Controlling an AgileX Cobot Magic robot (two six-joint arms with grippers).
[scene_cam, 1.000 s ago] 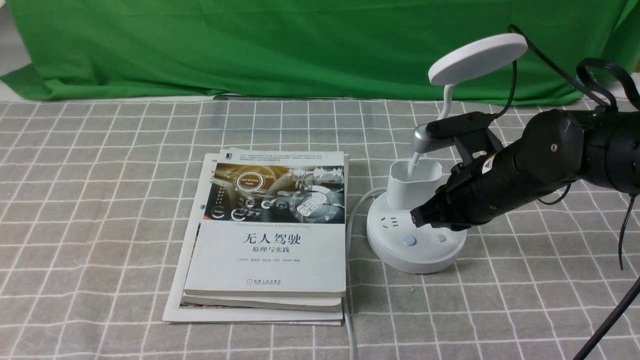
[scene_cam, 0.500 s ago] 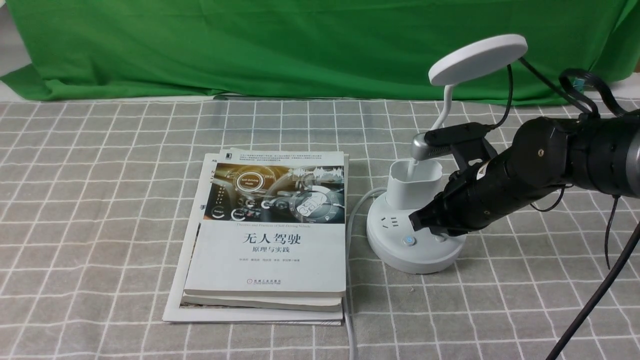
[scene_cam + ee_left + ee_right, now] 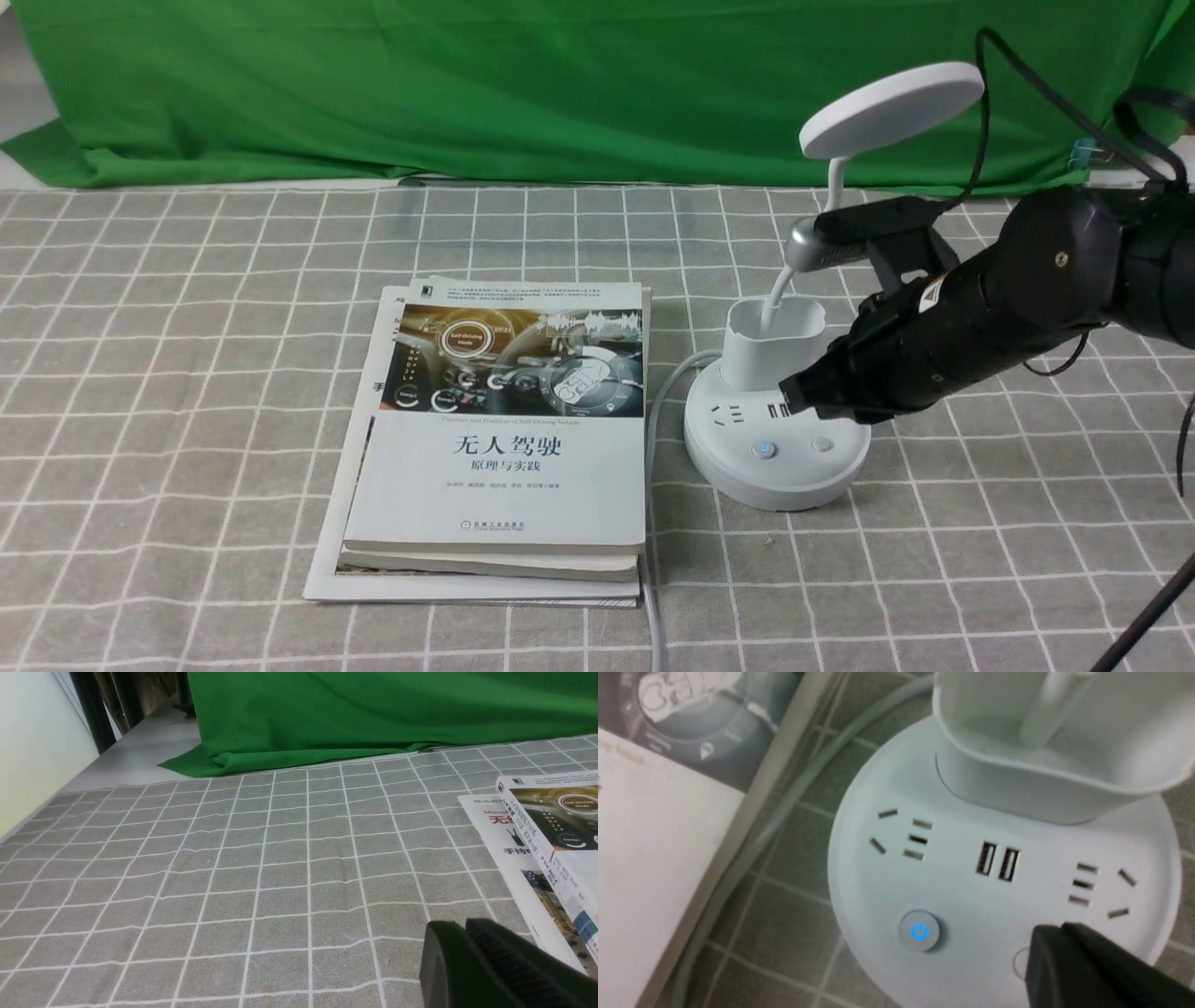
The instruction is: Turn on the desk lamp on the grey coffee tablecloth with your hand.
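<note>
The white desk lamp [image 3: 775, 345] stands on the grey coffee tablecloth [image 3: 187, 373] right of centre, its disc head [image 3: 892, 107] unlit. Its round base [image 3: 971, 896] has sockets, a button with a blue glowing symbol [image 3: 764, 449] and a plain button [image 3: 822, 444]. My right gripper [image 3: 792, 392] is shut and empty, its black tip hovering just above the base. In the right wrist view the tip [image 3: 1052, 938] partly covers the plain button [image 3: 1020, 962]. My left gripper [image 3: 460, 927] is shut and empty above bare cloth, out of the front view.
A stack of books [image 3: 499, 429] lies left of the lamp, also seen in the left wrist view [image 3: 551, 826]. The lamp's grey cable [image 3: 653, 411] runs between books and base toward the front edge. Green backdrop cloth [image 3: 467, 84] hangs behind.
My right gripper dipped down onto the base near the plain button half a second ago, then rose and drew back to the right. The lamp head stays unlit.
</note>
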